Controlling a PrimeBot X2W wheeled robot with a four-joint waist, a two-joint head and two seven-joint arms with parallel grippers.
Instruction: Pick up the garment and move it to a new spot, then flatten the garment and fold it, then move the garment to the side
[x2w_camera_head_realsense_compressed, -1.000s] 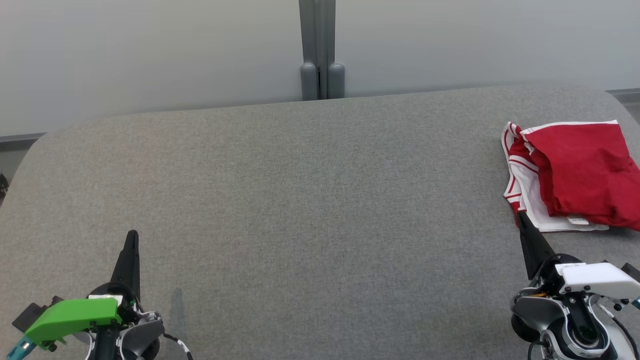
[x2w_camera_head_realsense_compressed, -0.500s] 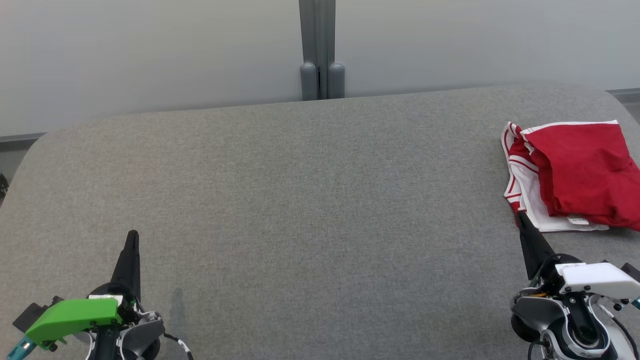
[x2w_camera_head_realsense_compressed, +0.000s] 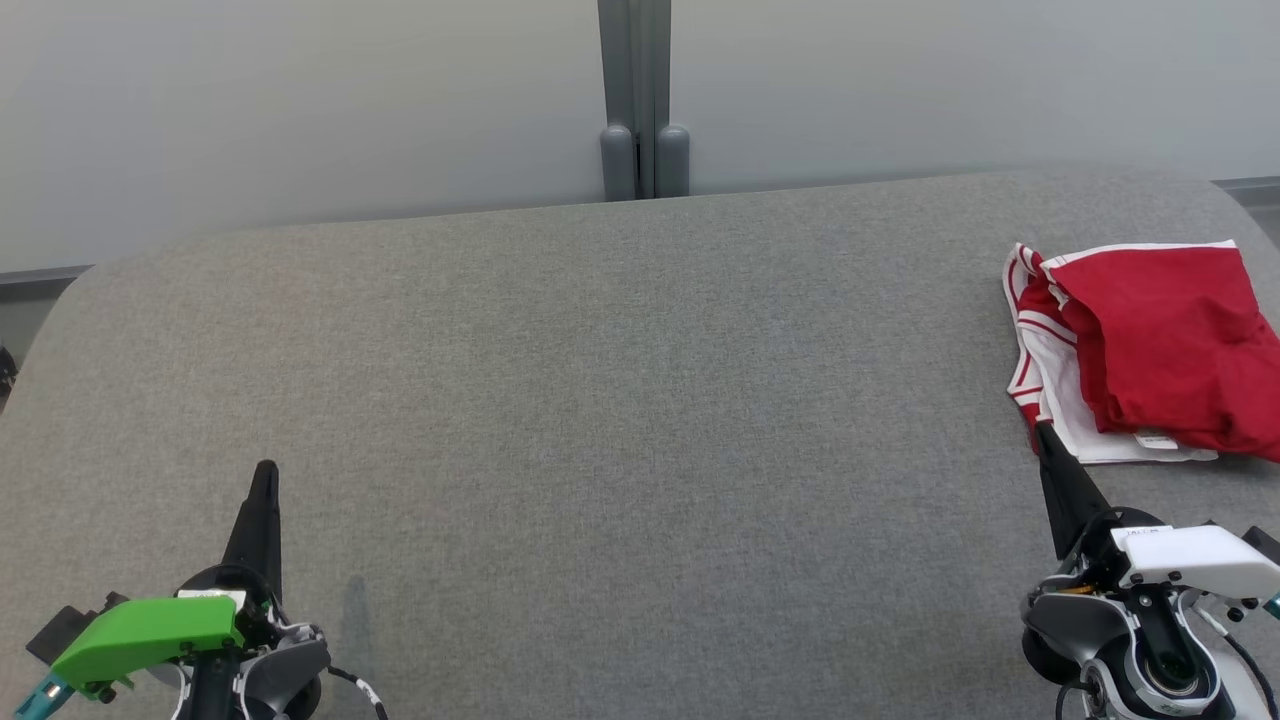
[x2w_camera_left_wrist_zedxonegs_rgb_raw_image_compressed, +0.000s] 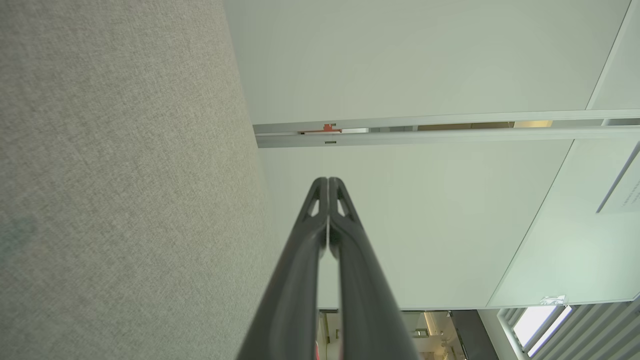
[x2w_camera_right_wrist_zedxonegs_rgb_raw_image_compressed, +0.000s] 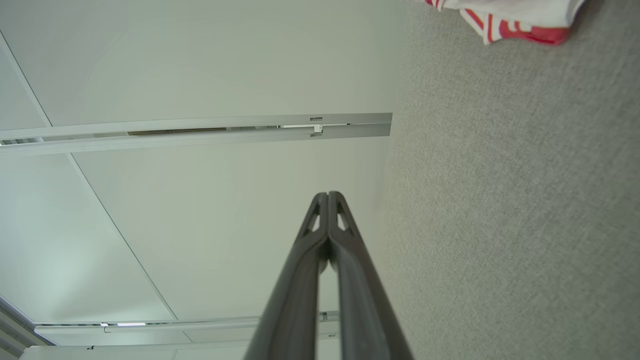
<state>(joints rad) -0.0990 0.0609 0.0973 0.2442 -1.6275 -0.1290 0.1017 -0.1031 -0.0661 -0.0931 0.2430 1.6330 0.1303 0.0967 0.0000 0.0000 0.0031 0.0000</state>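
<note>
Garment (x2w_camera_head_realsense_compressed: 1160, 350) count: one — red-and-white, maybe folded, far right on the table (x2w_camera_head_realsense_compressed: 600, 400). Two grippers, left gripper (x2w_camera_head_realsense_compressed: 264, 470) and right gripper (x2w_camera_head_realsense_compressed: 1040, 430) — both pinched closed, empty.

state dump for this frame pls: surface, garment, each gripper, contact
surface: gray fabric table
garment: red and white garment, bunched in loose folds at the table's right side, cut off by the head view's right edge
left gripper: shut, holding nothing, lower left, far from the garment
right gripper: shut, holding nothing, lower right
contact: right tip lies at the garment's near left corner in the head view; touching or not, cannot tell
backdrop: pale wall with a gray post
</note>
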